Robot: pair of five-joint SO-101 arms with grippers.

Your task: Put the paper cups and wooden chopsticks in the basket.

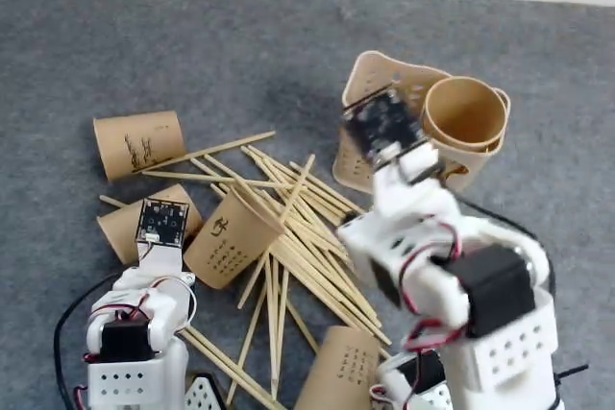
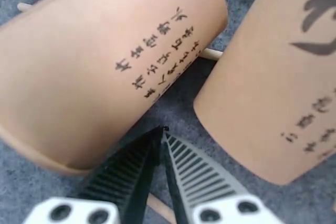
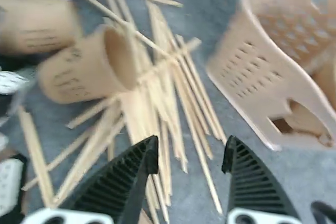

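Our right pincer [image 3: 191, 148] hangs partly open and empty; the chopsticks [image 3: 163, 93] lie scattered below it, likely light, stiff, best pinched mid-length. Our left pincer [image 2: 163, 131], closed and empty, points between two paper cups [image 2: 105, 61].

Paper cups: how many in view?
5 cups: one in the basket; four lying outside: back left, front left, middle, front centre. Nested ones may hide.

Bright, diffuse light from above — soft, faint shadows hug the paper cups [image 1: 139, 144] and chopsticks [image 1: 306, 237].
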